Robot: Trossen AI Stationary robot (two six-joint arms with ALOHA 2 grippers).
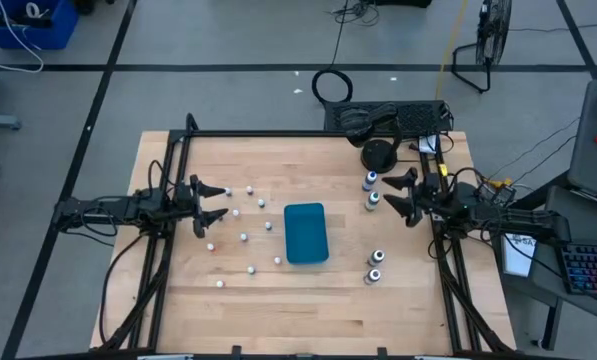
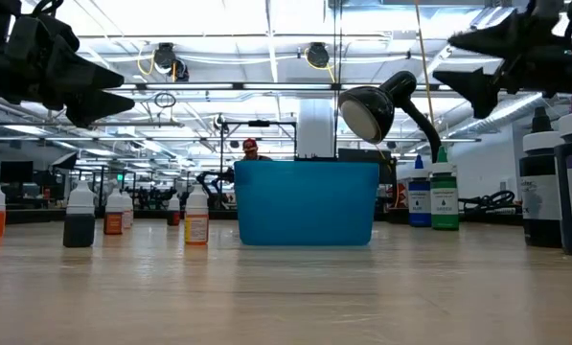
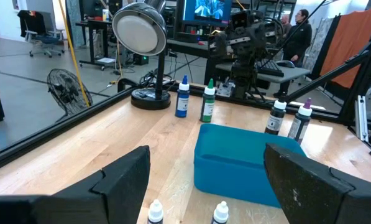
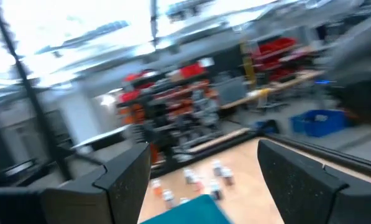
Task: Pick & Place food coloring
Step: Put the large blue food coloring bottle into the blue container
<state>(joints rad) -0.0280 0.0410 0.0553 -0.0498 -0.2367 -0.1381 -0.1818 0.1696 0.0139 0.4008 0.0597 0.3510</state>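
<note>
Wooden bench [image 1: 308, 300] carries four food coloring bottles [image 1: 371, 192] along its right side, two near the lamp [image 1: 378, 155], two nearer the front, right of the teal box [image 1: 306, 233]. Right claw [image 1: 403, 195] hovers spread beside the rear pair; left claw [image 1: 210, 201] spread over small scattered bottles [image 1: 244, 237].

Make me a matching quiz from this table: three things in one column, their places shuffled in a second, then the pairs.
Things:
1. teal rectangular box
2. black desk lamp
3. small white-capped bottles

Places:
A. far edge of the table, right of centre
B. scattered on the left half
C. middle of the table

Pairs: 1-C, 2-A, 3-B
</note>
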